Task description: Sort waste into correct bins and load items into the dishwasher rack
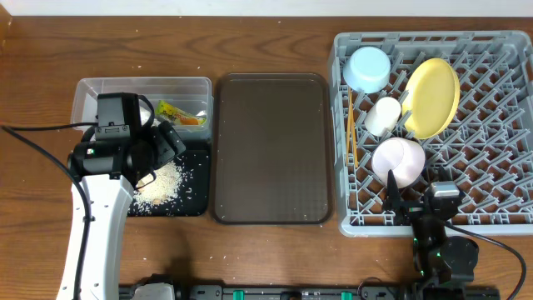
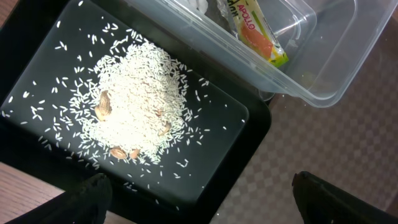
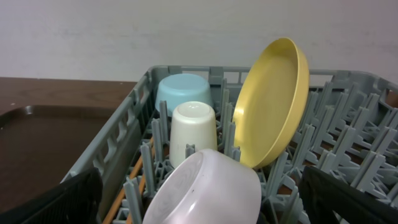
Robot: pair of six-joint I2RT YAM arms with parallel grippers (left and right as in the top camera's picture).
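My left gripper (image 1: 164, 143) (image 2: 205, 208) is open and empty, above the black tray's (image 1: 198, 200) (image 2: 239, 115) corner. A heap of rice scraps (image 1: 164, 183) (image 2: 137, 106) lies on that tray. The clear tub (image 1: 87, 92) (image 2: 323, 68) holds the green-and-orange wrapper (image 1: 181, 114) (image 2: 255, 34) and a white tissue (image 2: 198, 5). The grey rack (image 1: 500, 208) (image 3: 354, 149) holds the blue bowl (image 1: 367, 68) (image 3: 183, 90), white cup (image 1: 383, 116) (image 3: 193, 130), yellow plate (image 1: 430, 97) (image 3: 273, 106), pink-white bowl (image 1: 398, 161) (image 3: 211, 186) and chopsticks (image 1: 351, 125) (image 3: 127, 180). My right gripper (image 1: 416, 200) (image 3: 205, 208) is open, a finger on each side of the pink-white bowl.
A large dark brown serving tray (image 1: 271, 150) (image 3: 43, 137) lies between the bins and the rack. The left arm covers part of the tub and black tray in the overhead view. A few brown bits lie in the rice.
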